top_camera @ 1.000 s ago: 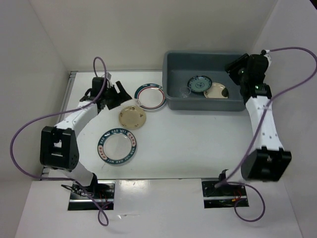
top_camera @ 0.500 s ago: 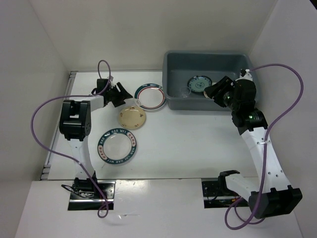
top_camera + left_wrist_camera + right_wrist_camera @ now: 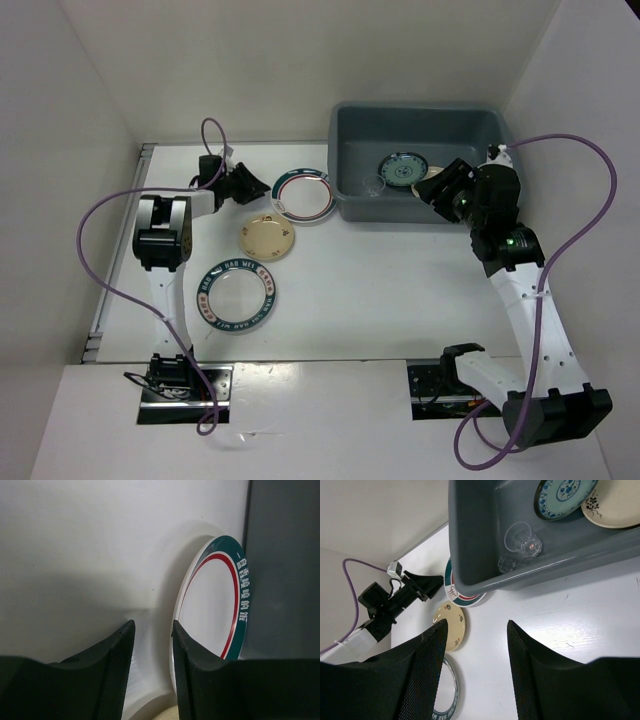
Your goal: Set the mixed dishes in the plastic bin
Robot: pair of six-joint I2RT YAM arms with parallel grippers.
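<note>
The grey-blue plastic bin [image 3: 352,130] stands at the back right and holds a small teal patterned plate [image 3: 403,170], a beige plate [image 3: 615,507] and a clear cup [image 3: 374,186]. Left of the bin lies a white plate with a teal lettered rim [image 3: 303,194]. A beige plate [image 3: 267,236] and a second teal-rimmed plate [image 3: 238,294] lie nearer. My left gripper [image 3: 258,185] is low at the first plate's left edge; its jaws [image 3: 152,625] are open narrowly, with the plate's rim [image 3: 215,605] beside the right finger. My right gripper [image 3: 476,625] hangs open and empty over the bin's front right wall.
White walls close the table at the back and both sides. The first teal-rimmed plate [image 3: 454,591] tucks partly under the bin's left rim. Purple cables loop off both arms.
My left gripper has reached right to the plate's edge and its jaws have narrowed. My right arm has swung from the bin's far right corner to its front right wall.
</note>
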